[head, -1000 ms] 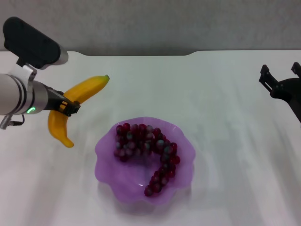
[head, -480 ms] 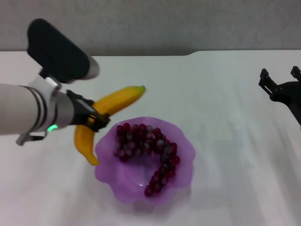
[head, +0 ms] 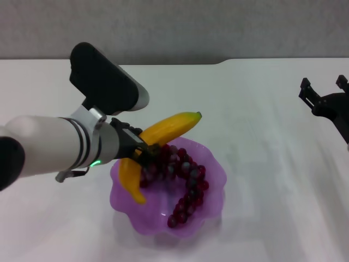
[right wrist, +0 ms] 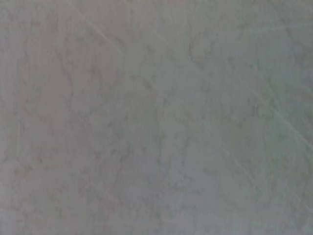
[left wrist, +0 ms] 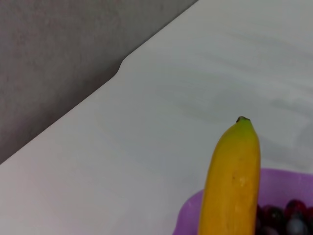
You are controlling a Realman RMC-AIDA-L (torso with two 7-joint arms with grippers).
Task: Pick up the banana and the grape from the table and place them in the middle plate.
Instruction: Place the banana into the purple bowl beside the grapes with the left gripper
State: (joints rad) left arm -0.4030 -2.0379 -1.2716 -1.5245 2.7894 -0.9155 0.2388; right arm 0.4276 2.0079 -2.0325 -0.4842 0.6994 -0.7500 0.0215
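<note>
Banana (head: 158,139) sits clamped in my left gripper (head: 143,149), the jaws closed around its middle, and I see it held in the air over the left part of the middle plate (head: 212,169). Its dark tip points up and toward the far side of the table (head: 245,98), while its other end hangs low over the plate's left rim. From the left wrist view I see the banana (left wrist: 232,181) running out over the purple rim (left wrist: 188,215), with a few grapes showing beside it. Inside the plate the grape (head: 182,177) bunch lies curved from the far left part down toward the near right. My right gripper (head: 325,94) is parked at the far right edge above the table, jaws apart and holding nothing.
</note>
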